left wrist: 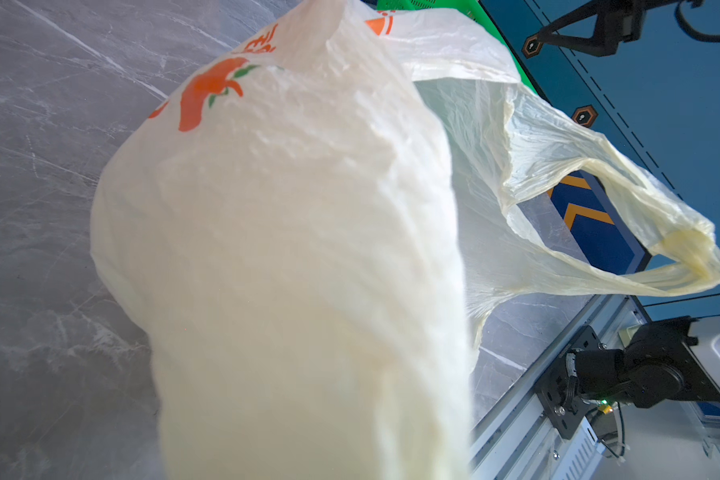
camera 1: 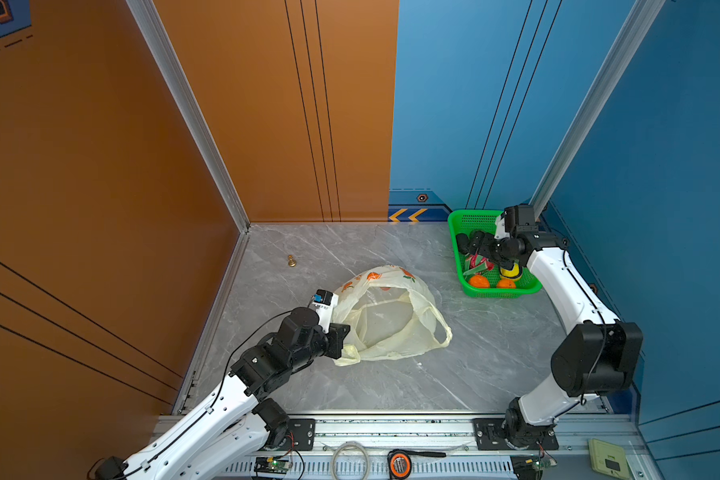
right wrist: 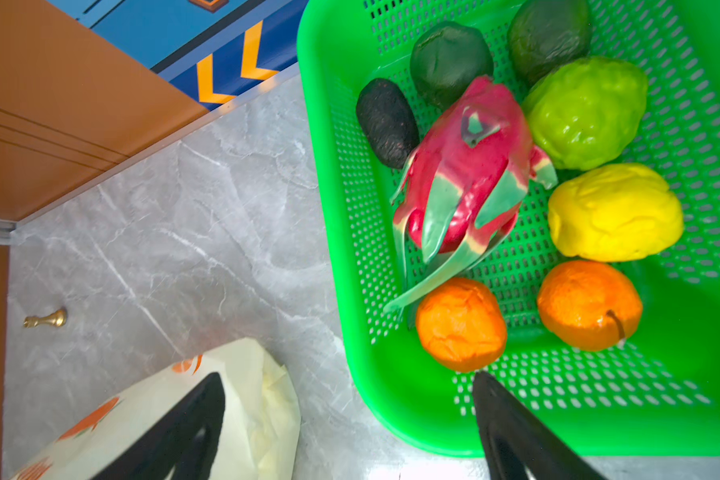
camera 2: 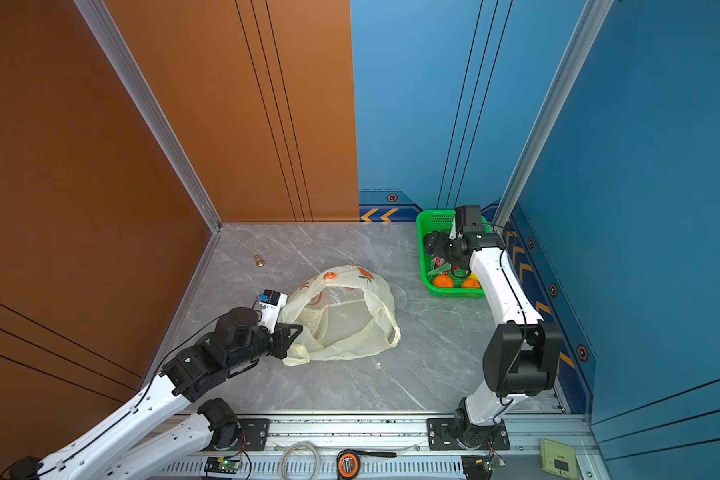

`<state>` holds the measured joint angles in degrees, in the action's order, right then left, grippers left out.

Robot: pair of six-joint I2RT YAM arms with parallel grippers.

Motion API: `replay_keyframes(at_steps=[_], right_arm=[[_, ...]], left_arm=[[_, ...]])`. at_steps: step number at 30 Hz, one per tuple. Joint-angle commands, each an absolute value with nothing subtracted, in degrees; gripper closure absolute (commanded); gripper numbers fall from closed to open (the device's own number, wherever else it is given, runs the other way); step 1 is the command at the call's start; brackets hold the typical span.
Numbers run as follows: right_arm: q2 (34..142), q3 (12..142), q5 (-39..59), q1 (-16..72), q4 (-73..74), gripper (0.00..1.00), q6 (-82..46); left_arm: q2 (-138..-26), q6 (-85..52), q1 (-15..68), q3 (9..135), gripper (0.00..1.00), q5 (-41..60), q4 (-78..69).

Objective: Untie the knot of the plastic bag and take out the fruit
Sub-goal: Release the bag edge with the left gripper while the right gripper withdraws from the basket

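Grey marble tabletop [camera 1: 391,386] is covered mid-scene by the plastic bag [camera 1: 387,316], pinched at its rim by the closed left gripper [camera 1: 342,337]. In the right wrist view the right gripper [right wrist: 346,376] is shown spread wide and empty, above the fruit [right wrist: 470,166] laid in the green basket [right wrist: 325,166].

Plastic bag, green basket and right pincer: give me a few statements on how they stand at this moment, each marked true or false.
1. All the fruit in view lies in the green basket. True.
2. The right pincer is shut on an orange. False: it is open and empty, over the basket's rim.
3. The plastic bag has its handles tied in a knot. False: the handle loops hang apart, untied.
4. The brass figure sits on the table, apart from the bag. True.
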<state>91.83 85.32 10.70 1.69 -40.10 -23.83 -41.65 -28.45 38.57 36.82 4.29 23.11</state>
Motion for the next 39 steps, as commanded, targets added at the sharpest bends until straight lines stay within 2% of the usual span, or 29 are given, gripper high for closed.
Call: replay_keyframes(at_steps=[1, 6, 16, 28, 31, 34, 36, 39], right_arm=[[86.8, 81.6, 14.0, 2.6, -42.8, 0.09, -25.2], [80.0, 77.4, 14.9, 5.1, -46.2, 0.08, -25.1], [67.9, 67.9, 14.8, 10.5, -49.5, 0.07, -28.9], [62.9, 62.8, 13.5, 12.5, -49.6, 0.06, -31.1], [62.7, 62.5, 13.5, 12.5, -49.6, 0.05, -31.0], [62.7, 62.3, 13.3, 12.4, -49.6, 0.04, -30.4], [63.0, 62.4, 12.9, 12.3, -49.5, 0.03, -29.9], [63.6, 62.4, 12.7, 12.1, -49.3, 0.02, -28.9]], left_arm=[[-43.9, -29.5, 36.9, 38.0, 1.00, 2.7, 19.7], [-50.4, -30.2, 33.7, 41.4, 1.00, 3.5, 18.3], [-67.9, -32.4, 24.0, 51.7, 1.00, 12.6, 12.3], [-86.6, -32.0, 18.4, 66.3, 0.99, 20.9, 12.7], [-88.1, -32.2, 18.0, 67.6, 0.85, 21.5, 13.1], [-87.4, -32.4, 18.0, 67.8, 0.60, 21.2, 13.5], [-85.9, -32.5, 18.0, 67.3, 0.39, 20.5, 14.1], [-82.6, -32.4, 18.2, 65.7, 0.16, 19.3, 14.7]])
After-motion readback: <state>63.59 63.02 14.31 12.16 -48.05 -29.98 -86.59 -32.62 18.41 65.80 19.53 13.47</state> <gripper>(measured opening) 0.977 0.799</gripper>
